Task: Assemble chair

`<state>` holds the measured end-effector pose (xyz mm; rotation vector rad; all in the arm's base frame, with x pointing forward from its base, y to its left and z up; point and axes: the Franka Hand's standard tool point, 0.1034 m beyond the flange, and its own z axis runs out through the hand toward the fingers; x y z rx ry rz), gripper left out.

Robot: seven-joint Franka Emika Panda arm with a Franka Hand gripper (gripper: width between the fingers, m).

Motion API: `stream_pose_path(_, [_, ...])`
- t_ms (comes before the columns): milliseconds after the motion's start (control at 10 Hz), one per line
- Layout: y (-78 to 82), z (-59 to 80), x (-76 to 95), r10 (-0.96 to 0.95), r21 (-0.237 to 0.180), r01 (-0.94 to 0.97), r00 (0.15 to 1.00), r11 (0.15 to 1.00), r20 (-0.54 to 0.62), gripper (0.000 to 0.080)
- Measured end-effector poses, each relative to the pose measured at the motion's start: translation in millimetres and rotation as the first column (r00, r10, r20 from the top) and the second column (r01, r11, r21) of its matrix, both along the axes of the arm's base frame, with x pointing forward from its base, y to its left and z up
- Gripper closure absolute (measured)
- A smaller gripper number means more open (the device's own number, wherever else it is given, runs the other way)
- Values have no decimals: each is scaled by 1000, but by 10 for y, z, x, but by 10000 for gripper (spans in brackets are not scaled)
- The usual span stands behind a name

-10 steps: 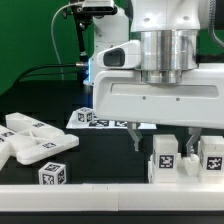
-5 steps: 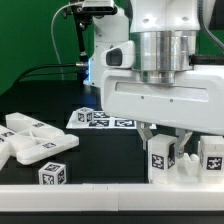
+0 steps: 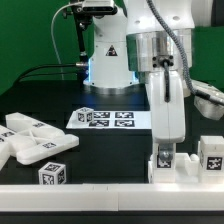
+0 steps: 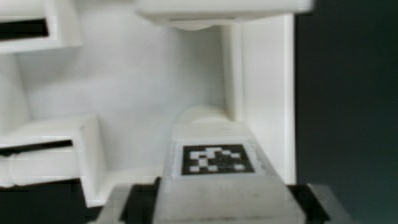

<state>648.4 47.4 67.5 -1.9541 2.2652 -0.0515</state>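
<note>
Saw a black worktop (image 3: 110, 150) spread across the lower part of the exterior view. Noted the marker board (image 3: 105, 118) lying flat on it near the middle, several tags showing in two rows. Found a green backdrop (image 3: 30, 35) behind, at the exterior view's left. Made out dark cables (image 3: 40, 70) running low across that backdrop. Spotted a white ledge (image 3: 90, 192) along the worktop's near edge. Took the dark strip (image 4: 347, 100) in the wrist view for the same worktop, perhaps.

Black table (image 3: 100, 152) with chair parts (image 3: 30, 140), marker board (image 3: 106, 118)
</note>
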Motion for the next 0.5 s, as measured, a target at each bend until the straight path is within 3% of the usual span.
stream_pose_path(100, [-3,0,-1,-58,10,58,998,998,-5,517])
stream_pose_path(200, [-2,-6,-3,-58,9,58,998,998,-6,440])
stream_pose_path(300, [0,-8,-8,13,-1,-13,1000,1000,-4,440])
stream_pose_path(400, [16,-7,-26,168,-22,-168,986,986,-18,303])
stream_pose_path(500, [10,39,17,389,-50,-390,921,920,-13,183])
